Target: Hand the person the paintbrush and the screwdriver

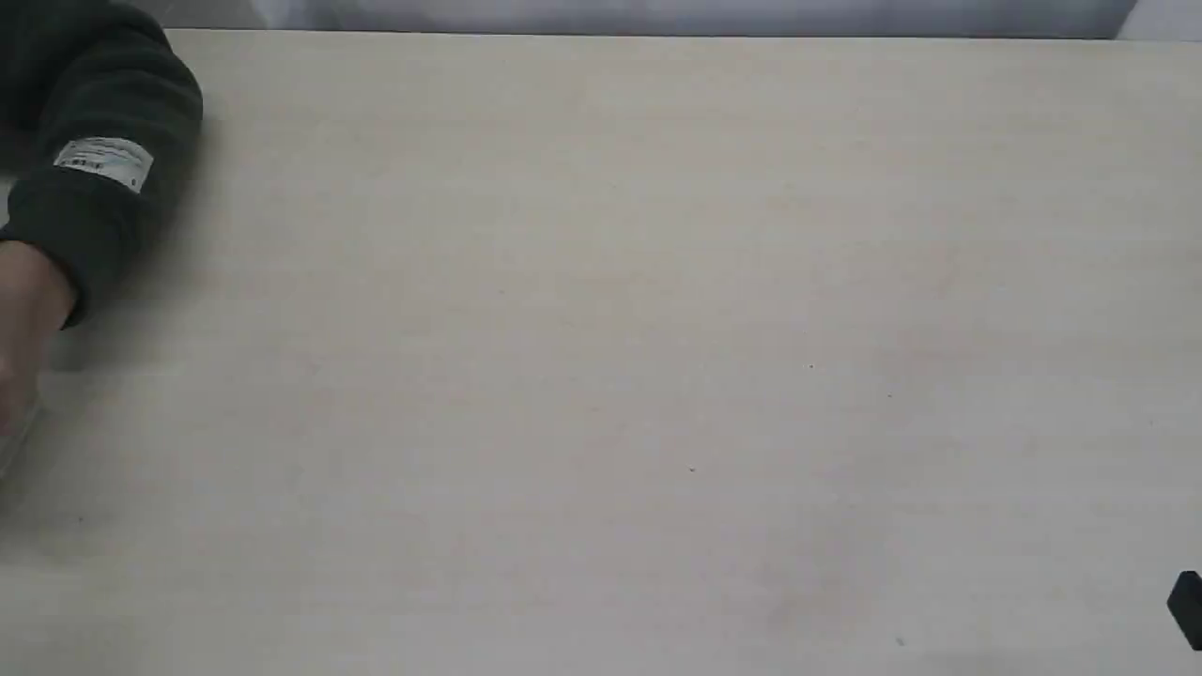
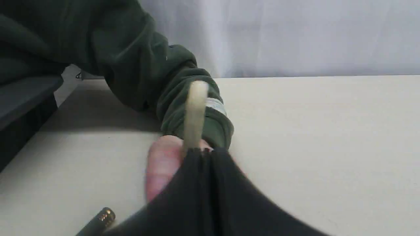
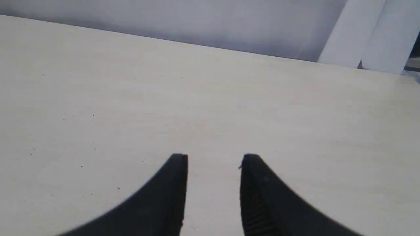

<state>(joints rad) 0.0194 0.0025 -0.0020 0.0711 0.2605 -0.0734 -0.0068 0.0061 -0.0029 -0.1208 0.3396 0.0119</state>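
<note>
In the left wrist view my left gripper (image 2: 201,152) is shut on the paintbrush (image 2: 195,114). Only its pale handle shows, sticking out past the black fingertips; bristles and ferrule are hidden. The person's hand (image 2: 162,167) is right against the gripper and the handle, with the dark green sleeve (image 2: 131,65) and its white label behind. The screwdriver (image 2: 100,219) lies on the table beside the gripper; only its black end with gold rings shows. My right gripper (image 3: 215,160) hangs open over bare table, holding nothing. The exterior view shows the person's sleeve (image 1: 94,141) at the far left.
The pale table (image 1: 610,329) runs wide between the two arms. A dark bench or shelf (image 2: 23,105) stands beyond the table's edge by the person. White panels (image 3: 367,32) lean at the far corner. A black bit of the right arm (image 1: 1188,608) shows at the exterior view's edge.
</note>
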